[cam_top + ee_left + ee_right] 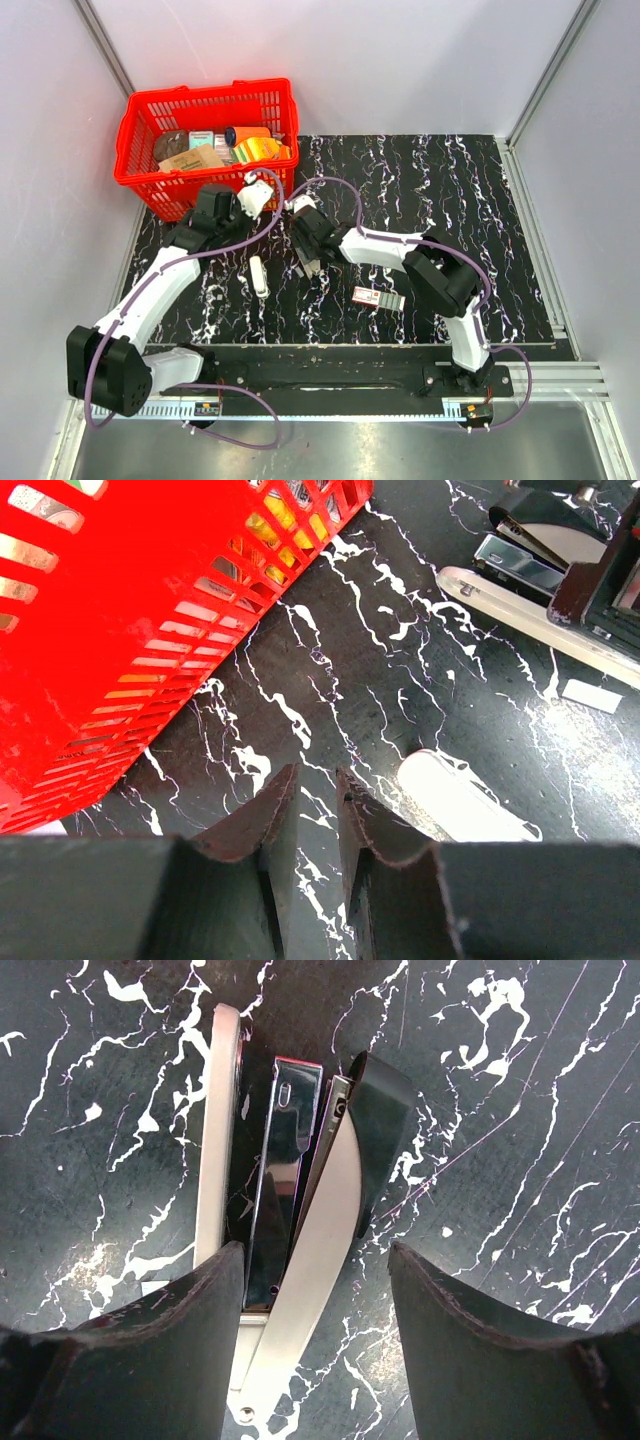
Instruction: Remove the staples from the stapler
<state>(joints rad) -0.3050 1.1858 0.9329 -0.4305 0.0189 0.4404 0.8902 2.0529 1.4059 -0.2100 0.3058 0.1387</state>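
Right wrist: looking straight down on the stapler, lying spread open on the bench. Showing three parts fanned apart: white base, chrome channel, and white top with a dark tip swinging off to the side.

Straddling the stapler's hinge end with the right claw, gaping wide. Brushing the white base with one finger, standing clear of the top with the other; gripping nothing yet.

Hovering the left claw left of the stapler and a little beyond it, nearly closed with only a sliver of gap, carrying nothing.

Judging progress: opening apparently done, unloading itself too. Seeing a short strip of staples on the bench just left of the stapler. Expecting the remaining work to be closing the stapler.

Noting a white stick-like piece just left of the stapler, a red-and-white box near its right, and a red basket of packets further off to the stapler's far left.

Reading no writing: finding no brand on the stapler, and print on the box and basket packets too small to make out.
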